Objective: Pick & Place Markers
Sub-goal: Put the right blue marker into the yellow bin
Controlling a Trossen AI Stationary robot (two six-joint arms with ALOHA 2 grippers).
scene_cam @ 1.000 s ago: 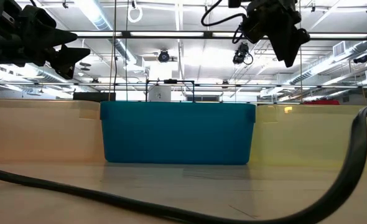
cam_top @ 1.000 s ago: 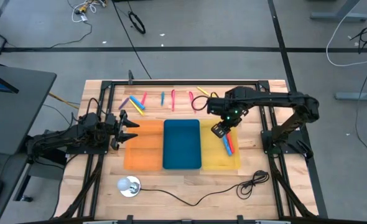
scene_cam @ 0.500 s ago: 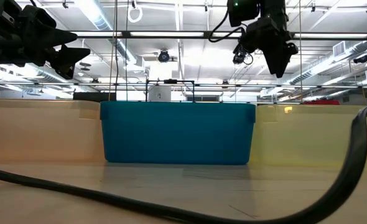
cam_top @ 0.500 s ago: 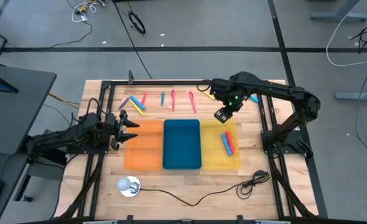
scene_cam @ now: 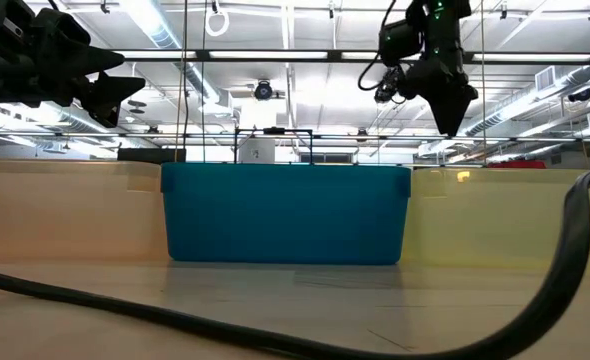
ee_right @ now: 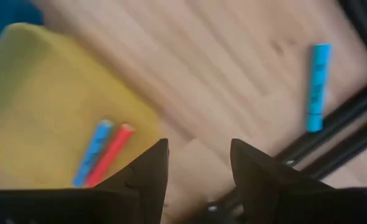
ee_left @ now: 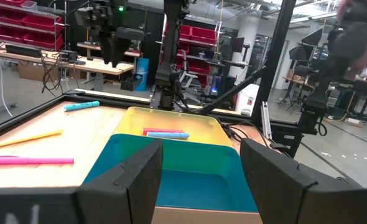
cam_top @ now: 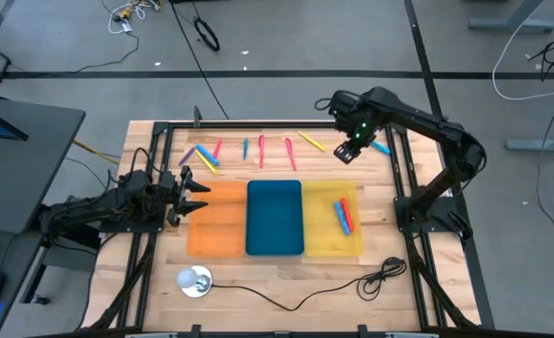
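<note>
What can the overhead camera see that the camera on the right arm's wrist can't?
Only the high view shows the orange tray, the whole blue tray, the row of loose markers and the left gripper. Only the right wrist view shows the right gripper close up, open and empty. Both show the yellow tray, its blue and red markers, and the light-blue marker by the frame.

Robotics lab or workshop. Evidence: grey concrete floor [cam_top: 61, 38] with loose cables [cam_top: 207, 33], red parts bins [ee_left: 12, 12] on shelving, exposed ceiling ducts [scene_cam: 155, 25] and strip lights [scene_cam: 275, 55], wooden bench [cam_top: 258, 282] in a black metal frame [cam_top: 258, 123].
</note>
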